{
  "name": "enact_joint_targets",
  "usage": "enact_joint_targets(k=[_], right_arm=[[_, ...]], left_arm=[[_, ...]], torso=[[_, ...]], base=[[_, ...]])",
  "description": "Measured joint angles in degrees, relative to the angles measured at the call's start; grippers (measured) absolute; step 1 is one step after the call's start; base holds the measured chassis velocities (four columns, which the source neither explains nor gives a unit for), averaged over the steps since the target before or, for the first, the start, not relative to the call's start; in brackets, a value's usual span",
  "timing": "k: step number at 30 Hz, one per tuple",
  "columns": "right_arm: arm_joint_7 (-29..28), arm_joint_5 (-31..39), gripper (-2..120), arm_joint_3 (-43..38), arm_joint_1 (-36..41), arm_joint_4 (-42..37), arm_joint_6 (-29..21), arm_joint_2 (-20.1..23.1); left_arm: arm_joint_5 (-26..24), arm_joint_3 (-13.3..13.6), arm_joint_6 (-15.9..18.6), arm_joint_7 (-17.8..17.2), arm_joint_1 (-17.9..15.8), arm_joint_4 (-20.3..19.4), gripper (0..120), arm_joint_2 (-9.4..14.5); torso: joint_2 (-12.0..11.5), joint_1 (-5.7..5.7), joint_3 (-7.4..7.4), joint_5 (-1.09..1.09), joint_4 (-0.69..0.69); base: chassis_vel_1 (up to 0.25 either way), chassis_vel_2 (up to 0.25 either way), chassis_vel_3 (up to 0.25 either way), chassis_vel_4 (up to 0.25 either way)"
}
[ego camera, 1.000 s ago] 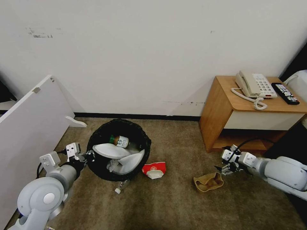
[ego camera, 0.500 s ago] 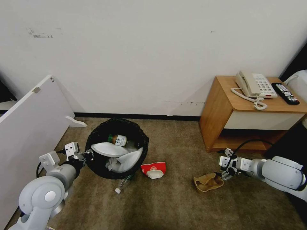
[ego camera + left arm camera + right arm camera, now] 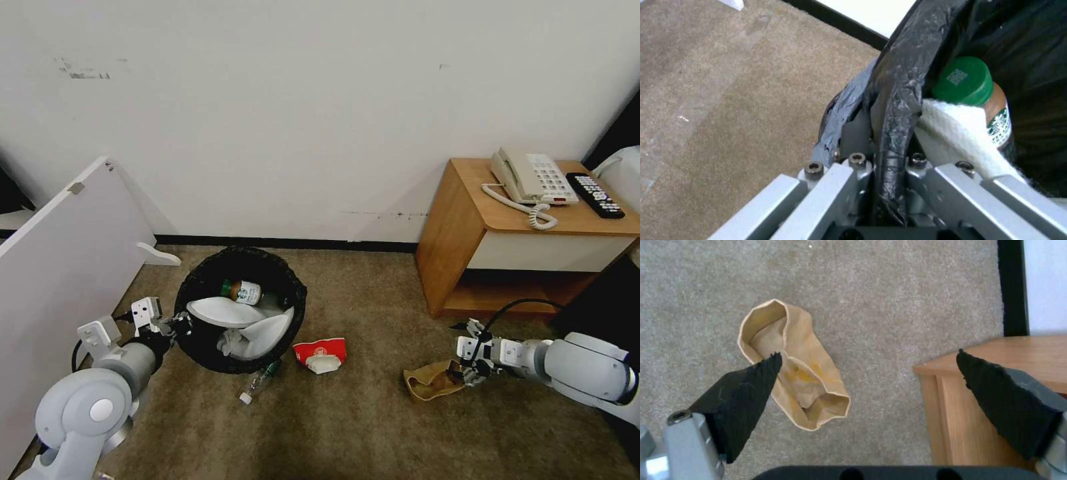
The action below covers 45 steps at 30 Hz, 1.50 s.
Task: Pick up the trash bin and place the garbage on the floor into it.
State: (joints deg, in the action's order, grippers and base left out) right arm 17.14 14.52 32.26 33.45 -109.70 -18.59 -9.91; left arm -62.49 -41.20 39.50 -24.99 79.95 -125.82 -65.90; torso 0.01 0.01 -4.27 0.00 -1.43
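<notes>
**Right arm at the brown paper bag, bin held by its rim**

Carpet [image 3: 373,413] is beige-brown short pile, running to a white wall with a dark skirting strip; a wooden bedside table [image 3: 460,227] carrying a phone and remote stands close to the right arm.

Left gripper [image 3: 882,160]: jaws clamped on the bag-lined rim of the trash bin [image 3: 200,350], black liner pinched between them. Inside the bin: a white slipper [image 3: 223,312] and a green-capped bottle [image 3: 991,100].

Right gripper [image 3: 867,363]: jaws spread wide, low over the carpet. One pad tip overlaps the brown paper bag [image 3: 800,373]; most of the bag lies between the jaws, off-centre toward that pad. The other pad lines up with the table corner.

Judgement: centre the jaws over the bag's crumpled middle, descend to the pile, close gently; keep clear of the table.

Beside the bin lie a red-and-white wrapper [image 3: 321,353] and a clear bottle [image 3: 257,383].
</notes>
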Motion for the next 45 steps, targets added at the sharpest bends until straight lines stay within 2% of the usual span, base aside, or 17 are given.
enact_joint_targets(k=[33,45], right_arm=[[-0.3,0.7,100,1.5,0.3,-3.1,-0.2,0.7],[-1.6,1.3,100,3.2,0.3,-2.6,-1.3,-2.4]], left_arm=[[1.1,0.1,-0.5,0.9,-0.5,1.9,2,-0.6],[1.3,0.3,-0.5,0.9,-0.4,1.9,2,-0.8]], torso=[[0.0,0.00,0.00,0.00,0.00],[0.0,0.00,0.00,0.01,0.00]], base=[[0.000,0.000,0.000,0.000],[0.000,0.000,0.000,0.000]])
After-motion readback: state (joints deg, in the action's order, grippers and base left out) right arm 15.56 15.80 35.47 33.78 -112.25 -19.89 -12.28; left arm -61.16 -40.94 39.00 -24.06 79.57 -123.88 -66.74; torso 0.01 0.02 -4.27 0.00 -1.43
